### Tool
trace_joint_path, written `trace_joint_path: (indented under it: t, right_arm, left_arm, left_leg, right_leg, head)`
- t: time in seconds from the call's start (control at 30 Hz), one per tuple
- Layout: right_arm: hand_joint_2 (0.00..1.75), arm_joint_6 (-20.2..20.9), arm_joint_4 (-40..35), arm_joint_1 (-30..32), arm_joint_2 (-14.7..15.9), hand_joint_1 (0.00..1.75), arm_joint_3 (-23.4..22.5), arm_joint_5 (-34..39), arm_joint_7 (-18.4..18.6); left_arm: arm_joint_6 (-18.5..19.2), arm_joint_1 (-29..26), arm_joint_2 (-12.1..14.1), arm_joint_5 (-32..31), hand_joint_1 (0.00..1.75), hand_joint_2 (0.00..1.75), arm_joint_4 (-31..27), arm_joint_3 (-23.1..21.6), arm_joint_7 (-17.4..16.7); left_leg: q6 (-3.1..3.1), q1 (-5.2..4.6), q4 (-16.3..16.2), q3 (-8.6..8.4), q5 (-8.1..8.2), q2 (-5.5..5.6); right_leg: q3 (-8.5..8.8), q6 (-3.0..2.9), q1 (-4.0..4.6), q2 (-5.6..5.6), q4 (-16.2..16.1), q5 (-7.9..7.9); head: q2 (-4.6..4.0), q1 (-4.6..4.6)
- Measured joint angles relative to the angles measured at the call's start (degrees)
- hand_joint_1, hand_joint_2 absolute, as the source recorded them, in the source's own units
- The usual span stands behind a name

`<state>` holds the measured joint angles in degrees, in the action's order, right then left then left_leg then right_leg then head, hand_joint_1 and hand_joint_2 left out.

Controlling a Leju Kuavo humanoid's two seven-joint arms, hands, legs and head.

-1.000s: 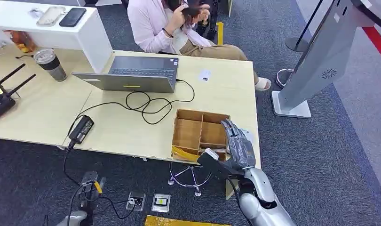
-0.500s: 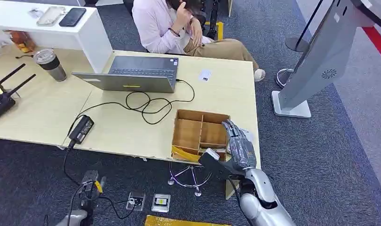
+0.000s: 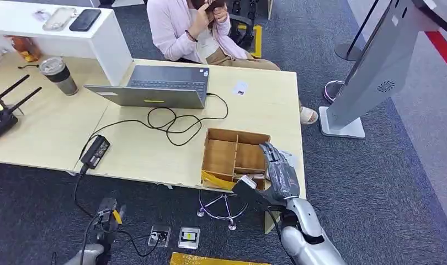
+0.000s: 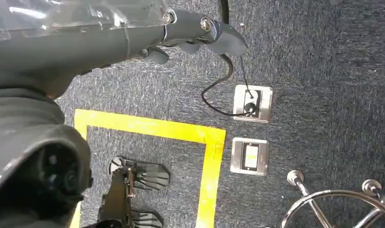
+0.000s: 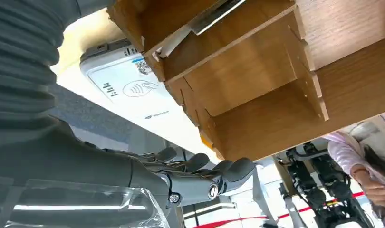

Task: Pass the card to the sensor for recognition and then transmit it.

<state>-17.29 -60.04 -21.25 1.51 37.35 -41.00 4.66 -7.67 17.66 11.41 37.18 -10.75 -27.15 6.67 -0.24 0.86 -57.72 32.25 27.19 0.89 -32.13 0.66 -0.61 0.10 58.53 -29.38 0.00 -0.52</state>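
Head view, left to right. Black two-antenna radio unit at 9 o'clock on the pale wooden table. Steel lidded tumbler at 10 o'clock. Black power brick near the table's front edge, its black cable looping up to the open grey laptop at 11 o'clock. Person in a pink shirt seated behind the table at 12 o'clock, hands up at the head.

Left hand: hangs over the dark carpet above two steel floor sockets and yellow floor tape; fingers stretched out, nothing in them.

Brown wooden divided tray sits at the table's near right corner, about 5 o'clock from the laptop. Small white card lies flat on the table at 12 o'clock from the tray, well apart from it and from both hands.

Right hand: palm down just beside the tray's right wall, fingers stretched out and apart, holding nothing. The right wrist view shows a white card reader with a contactless symbol flat on the table right next to the tray, and a flat white card-like piece in one tray compartment; can't tell what that is.

Tall grey kiosk stand on the carpet at 2 o'clock, off the table.
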Motion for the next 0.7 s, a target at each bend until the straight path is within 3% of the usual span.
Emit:
trace_joint_path:
  t: [0.03,0.07,0.1,0.13,0.2,0.23,0.27,0.7]
  right_arm:
    - [1.75,0.15,0.07,0.00,0.00,0.00,0.04,-0.11,0.07]
    - [1.75,0.20,0.18,0.00,-0.02,0.42,0.07,-0.20,0.09]
    - [1.75,0.22,0.28,0.01,-0.04,0.73,0.11,-0.22,0.18]
    - [1.75,0.22,0.30,0.02,-0.04,1.75,0.11,-0.22,0.20]
    - [1.75,-0.04,0.35,0.02,-0.13,1.75,0.11,-0.22,-0.18]
    - [1.75,-0.26,0.46,0.02,-0.15,1.57,0.11,-0.20,-0.57]
    - [1.75,-0.39,0.59,0.01,-0.17,0.00,0.11,-0.17,-0.92]
    - [1.75,-0.35,1.20,0.00,-0.48,0.00,0.11,-0.17,-1.22]
  left_arm:
    - [-0.02,0.03,-0.02,0.00,0.00,0.00,0.00,0.00,-0.02]
    - [-0.02,0.03,-0.02,0.00,0.00,0.00,0.00,0.00,-0.02]
    - [0.00,0.03,-0.02,-0.02,0.00,0.00,0.00,0.00,-0.02]
    - [0.00,0.03,-0.04,-0.04,0.00,0.00,0.00,0.00,-0.04]
    - [-0.02,0.05,-0.04,-0.18,0.00,0.00,0.00,0.00,-0.07]
    - [-0.04,0.06,-0.09,-0.22,0.00,0.00,0.00,0.00,-0.11]
    - [-0.04,0.08,-0.09,-0.26,0.00,0.00,0.00,0.00,-0.15]
    - [-0.02,0.10,-0.09,-0.44,0.00,0.00,0.00,0.22,-0.20]
  left_leg:
    - [0.00,0.00,0.00,0.00,0.00,0.00]
    - [0.00,0.00,0.00,0.00,0.00,0.00]
    - [0.00,0.00,0.00,0.00,0.00,0.00]
    - [0.00,0.00,0.00,0.01,0.00,0.00]
    - [0.00,0.00,0.00,0.00,0.00,0.00]
    - [0.00,0.00,0.00,0.00,0.00,0.00]
    - [0.00,0.00,0.00,0.00,0.00,0.00]
    - [0.00,0.00,0.00,0.00,0.00,0.00]
  right_leg:
    - [0.00,0.00,0.00,0.00,0.00,0.00]
    - [0.00,0.00,0.00,-0.01,0.00,0.00]
    - [0.00,0.00,0.00,-0.01,0.00,0.00]
    - [0.00,0.00,0.00,-0.01,0.00,0.00]
    - [0.00,0.00,0.00,0.00,0.00,0.00]
    - [0.00,0.00,0.00,0.00,0.00,0.00]
    - [0.00,0.00,0.00,0.00,0.00,0.00]
    - [0.00,0.00,0.00,0.00,0.00,0.00]
  head:
    - [0.00,0.00]
    - [0.00,0.00]
    - [0.00,-0.02]
    - [0.00,0.00]
    - [0.00,-0.02]
    - [0.00,0.00]
    - [0.00,-0.02]
    - [0.00,0.00]
